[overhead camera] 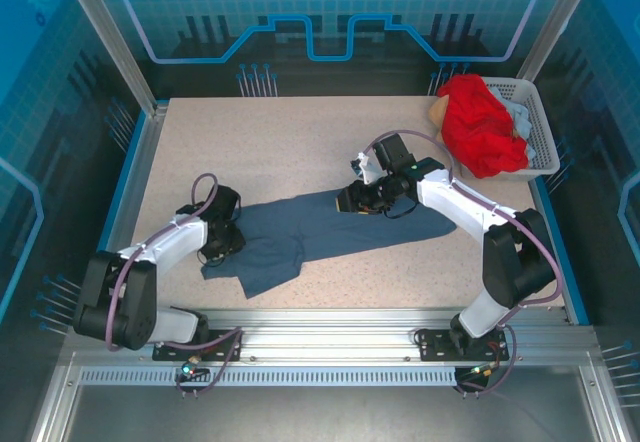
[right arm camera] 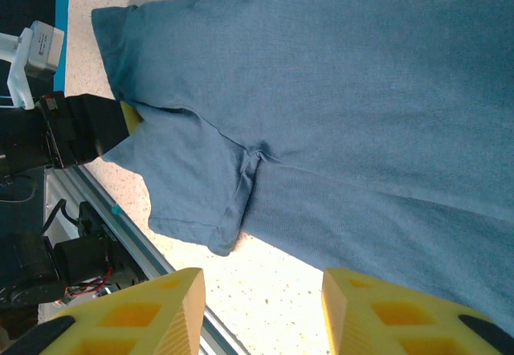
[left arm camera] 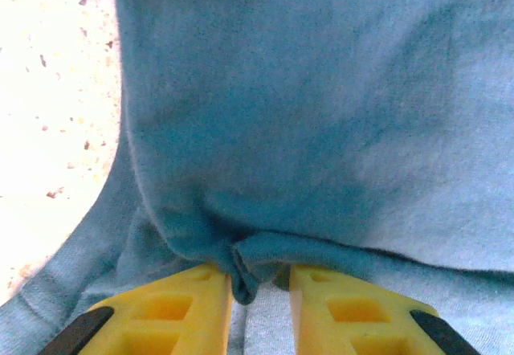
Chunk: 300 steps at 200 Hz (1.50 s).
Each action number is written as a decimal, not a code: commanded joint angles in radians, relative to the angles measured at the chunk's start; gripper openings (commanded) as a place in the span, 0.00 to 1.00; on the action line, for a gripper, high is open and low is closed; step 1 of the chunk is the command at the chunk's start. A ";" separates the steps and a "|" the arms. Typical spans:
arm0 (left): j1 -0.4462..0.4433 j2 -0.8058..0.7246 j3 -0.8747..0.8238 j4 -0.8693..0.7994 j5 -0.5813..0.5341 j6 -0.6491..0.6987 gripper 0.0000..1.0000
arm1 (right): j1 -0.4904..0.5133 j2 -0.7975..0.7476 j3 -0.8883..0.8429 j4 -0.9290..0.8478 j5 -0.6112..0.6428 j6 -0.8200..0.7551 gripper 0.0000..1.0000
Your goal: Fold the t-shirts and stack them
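The slate-blue t-shirt (overhead camera: 330,227) lies crumpled lengthwise across the middle of the table. My left gripper (overhead camera: 222,240) is down at its left end. In the left wrist view the yellow fingers (left arm camera: 185,307) stand narrowly apart, and a puckered fold of the shirt (left arm camera: 321,114) sits between their tips against the left one. My right gripper (overhead camera: 352,199) hovers over the shirt's far edge. It (right arm camera: 265,307) is open, with bare table between its fingers and a sleeve (right arm camera: 193,186) just ahead. The red t-shirt (overhead camera: 480,122) is heaped in the basket.
The white perforated basket (overhead camera: 515,84) stands at the back right corner, with some pale cloth beside the red shirt. A metal rail (overhead camera: 330,317) runs along the table's near edge. The left arm's black wrist (right arm camera: 80,134) reaches in at the shirt's left edge in the right wrist view.
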 commanded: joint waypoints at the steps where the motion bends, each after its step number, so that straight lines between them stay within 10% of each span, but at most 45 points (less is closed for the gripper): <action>1: 0.012 0.005 0.022 0.012 0.018 0.021 0.24 | 0.003 0.003 0.012 -0.004 -0.013 -0.008 0.43; 102: 0.012 -0.119 0.021 -0.080 0.028 0.006 0.08 | 0.003 0.001 0.008 -0.001 -0.009 -0.001 0.42; 230: 0.012 -0.087 -0.082 0.042 0.102 0.025 0.30 | 0.003 -0.013 -0.002 -0.011 -0.013 -0.006 0.42; 300: 0.012 -0.100 -0.058 0.037 0.096 0.003 0.07 | 0.003 -0.013 -0.003 -0.009 -0.011 -0.005 0.42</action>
